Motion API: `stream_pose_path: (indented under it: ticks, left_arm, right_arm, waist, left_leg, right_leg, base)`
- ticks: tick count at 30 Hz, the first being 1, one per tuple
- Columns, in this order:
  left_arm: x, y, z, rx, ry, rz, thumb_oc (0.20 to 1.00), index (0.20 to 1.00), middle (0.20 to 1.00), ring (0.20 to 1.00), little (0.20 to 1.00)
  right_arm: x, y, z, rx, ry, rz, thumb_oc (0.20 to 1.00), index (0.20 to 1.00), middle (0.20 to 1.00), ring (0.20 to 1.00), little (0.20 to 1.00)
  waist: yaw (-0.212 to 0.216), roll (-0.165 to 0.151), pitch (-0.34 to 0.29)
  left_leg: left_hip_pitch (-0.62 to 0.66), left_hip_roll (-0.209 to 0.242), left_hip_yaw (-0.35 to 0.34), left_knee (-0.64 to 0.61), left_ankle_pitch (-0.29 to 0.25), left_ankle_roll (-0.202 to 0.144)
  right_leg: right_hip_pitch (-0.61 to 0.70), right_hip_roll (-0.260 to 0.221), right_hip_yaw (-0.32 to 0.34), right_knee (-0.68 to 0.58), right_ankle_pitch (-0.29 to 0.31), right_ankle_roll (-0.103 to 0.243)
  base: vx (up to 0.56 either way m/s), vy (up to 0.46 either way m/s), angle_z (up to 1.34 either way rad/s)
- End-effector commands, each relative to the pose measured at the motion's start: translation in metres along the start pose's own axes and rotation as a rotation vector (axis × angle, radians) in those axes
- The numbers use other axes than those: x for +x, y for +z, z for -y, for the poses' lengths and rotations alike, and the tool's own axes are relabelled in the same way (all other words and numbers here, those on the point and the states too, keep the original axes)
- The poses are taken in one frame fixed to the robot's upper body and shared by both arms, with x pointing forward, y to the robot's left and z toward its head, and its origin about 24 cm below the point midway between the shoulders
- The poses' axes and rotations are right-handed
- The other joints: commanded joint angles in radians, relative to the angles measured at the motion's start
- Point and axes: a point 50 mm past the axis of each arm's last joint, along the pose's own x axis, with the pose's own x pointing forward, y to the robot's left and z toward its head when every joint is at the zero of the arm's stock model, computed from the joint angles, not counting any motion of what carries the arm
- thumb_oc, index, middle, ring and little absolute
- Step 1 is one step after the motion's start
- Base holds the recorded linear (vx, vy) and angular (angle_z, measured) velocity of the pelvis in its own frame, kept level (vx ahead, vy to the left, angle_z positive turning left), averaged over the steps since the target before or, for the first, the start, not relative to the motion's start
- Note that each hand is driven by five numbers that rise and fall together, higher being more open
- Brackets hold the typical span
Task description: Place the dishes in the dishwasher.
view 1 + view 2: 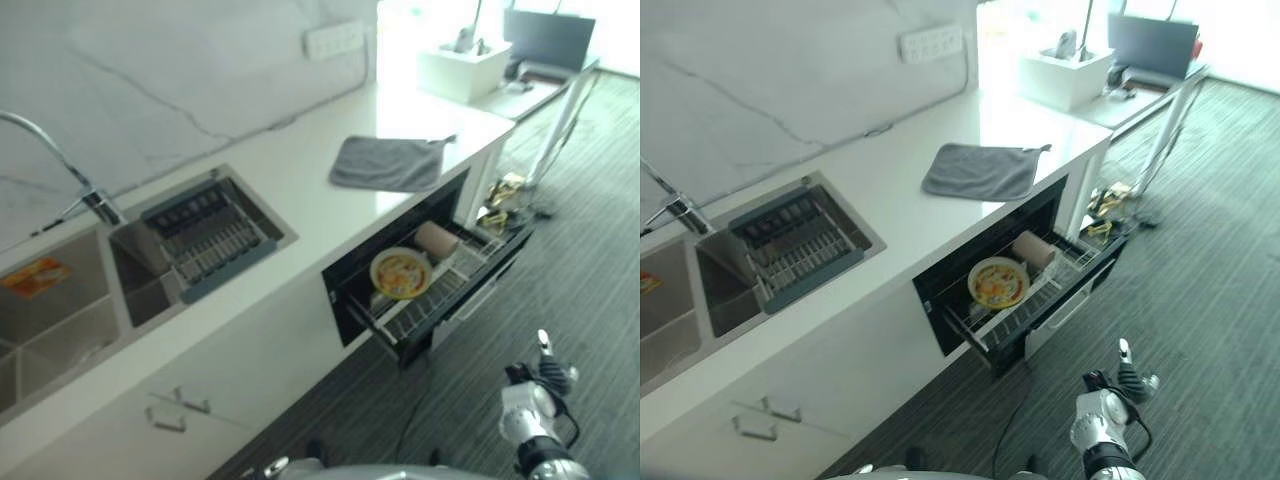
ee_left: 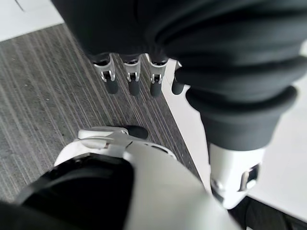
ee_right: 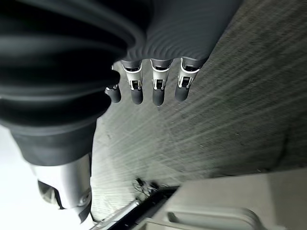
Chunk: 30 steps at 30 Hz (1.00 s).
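while plate (image 1: 400, 273) and cup (image 1: 436, 240) are sitting in open dishwasher rack (image 1: 425, 305), both hands (image 2: 132, 79) (image 3: 153, 81) are hanging empty w/ fingers relaxed apart; loading looking done, drawer left to close.

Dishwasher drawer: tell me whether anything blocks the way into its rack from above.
Nothing visible does. The dishwasher drawer is pulled out open under the counter edge, already holding a yellow plate and a cup on its side. The right hand hangs low over the floor, holding nothing.
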Motion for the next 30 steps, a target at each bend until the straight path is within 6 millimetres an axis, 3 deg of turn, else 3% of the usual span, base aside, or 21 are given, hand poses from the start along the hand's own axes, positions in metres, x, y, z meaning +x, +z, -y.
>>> stream_pose_path:
  ticks: [1,2,4,6,12,13,15,17,23,30]
  left_arm:
    - [0.005,0.063,0.015,0.068,-0.044,0.125,1.0,1.0,1.0,1.0,1.0]
    - [0.005,0.073,0.021,0.077,-0.062,0.147,1.0,1.0,1.0,1.0,1.0]
    - [0.004,0.084,0.028,0.061,-0.082,0.186,1.0,1.0,1.0,1.0,1.0]
    - [0.002,0.102,0.029,0.07,-0.1,0.228,1.0,1.0,1.0,1.0,1.0]
    - [0.001,0.103,0.014,0.067,-0.071,0.22,1.0,1.0,1.0,1.0,1.0]
    - [0.001,0.105,0.009,0.058,-0.078,0.228,1.0,1.0,1.0,1.0,1.0]
    - [0.001,0.106,0.008,0.055,-0.079,0.232,1.0,1.0,1.0,1.0,1.0]
    - [0.0,0.109,0.005,0.06,-0.086,0.239,1.0,1.0,1.0,1.0,1.0]
    - [-0.001,0.114,0.004,0.068,-0.093,0.243,1.0,1.0,1.0,1.0,1.0]
    - [-0.002,0.112,-0.002,0.086,-0.085,0.247,1.0,1.0,1.0,1.0,1.0]
  right_arm:
    - [-0.001,0.034,-0.085,0.356,0.206,0.045,1.0,1.0,1.0,1.0,1.0]
    - [-0.01,0.038,-0.115,0.359,0.272,0.035,1.0,1.0,1.0,1.0,1.0]
    - [-0.017,0.044,-0.142,0.4,0.327,-0.007,1.0,1.0,1.0,1.0,1.0]
    - [-0.031,0.073,-0.194,0.316,0.576,0.003,1.0,1.0,1.0,1.0,1.0]
    - [-0.058,0.107,-0.237,0.254,0.852,0.085,1.0,1.0,1.0,1.0,1.0]
    - [-0.074,0.122,-0.254,0.193,0.967,0.129,1.0,1.0,1.0,1.0,1.0]
    - [-0.078,0.126,-0.259,0.165,0.998,0.147,1.0,1.0,1.0,1.0,1.0]
    - [-0.091,0.147,-0.273,0.106,1.077,0.228,1.0,1.0,1.0,1.0,1.0]
    - [-0.116,0.167,-0.29,0.036,1.167,0.323,1.0,1.0,1.0,1.0,1.0]
    - [-0.124,0.189,-0.297,-0.018,1.164,0.423,1.0,1.0,1.0,1.0,1.0]
  waist:
    - [0.04,-0.043,0.158]
    - [0.051,-0.035,0.189]
    - [0.064,-0.025,0.234]
    - [0.102,-0.007,0.279]
    - [0.121,-0.006,0.304]
    - [0.126,-0.01,0.317]
    - [0.129,-0.013,0.319]
    - [0.143,-0.018,0.329]
    - [0.161,-0.027,0.344]
    - [0.19,-0.028,0.35]
  left_leg:
    - [-0.044,0.019,-0.017,0.103,-0.075,0.001]
    - [-0.075,0.012,-0.027,0.11,-0.072,0.002]
    - [-0.121,-0.002,-0.047,0.124,-0.07,0.005]
    - [-0.187,-0.028,-0.077,0.143,-0.061,0.009]
    - [-0.235,-0.032,-0.09,0.154,-0.046,0.008]
    - [-0.249,-0.027,-0.089,0.15,-0.035,0.005]
    - [-0.25,-0.025,-0.089,0.147,-0.032,0.004]
    - [-0.261,-0.02,-0.09,0.148,-0.03,0.002]
    - [-0.277,-0.017,-0.094,0.155,-0.021,0.004]
    - [-0.283,-0.021,-0.118,0.173,-0.021,0.01]
  right_leg:
    - [-0.081,-0.11,-0.014,0.067,0.029,0.044]
    - [-0.106,-0.118,-0.012,0.07,0.035,0.045]
    - [-0.148,-0.13,-0.005,0.082,0.042,0.05]
    - [-0.21,-0.148,-0.012,0.118,0.041,0.055]
    - [-0.272,-0.155,-0.011,0.162,0.031,0.057]
    - [-0.292,-0.154,-0.013,0.178,0.027,0.057]
    - [-0.297,-0.153,-0.015,0.181,0.025,0.058]
    - [-0.309,-0.154,-0.029,0.195,0.02,0.062]
    - [-0.32,-0.155,-0.047,0.224,0.008,0.064]
    - [-0.312,-0.151,-0.065,0.283,-0.032,0.047]
  base:
    - [-0.2,0.078,0.32]
    - [-0.13,0.095,0.3]
    - [-0.09,0.14,0.25]
    - [-0.07,0.147,0.19]
    - [-0.03,0.072,0.14]
    - [-0.04,0.069,0.02]
    - [-0.03,0.044,0.09]
    - [-0.01,0.009,0.04]
    - [-0.02,0.012,0.06]
    - [0.0,0.0,0.0]
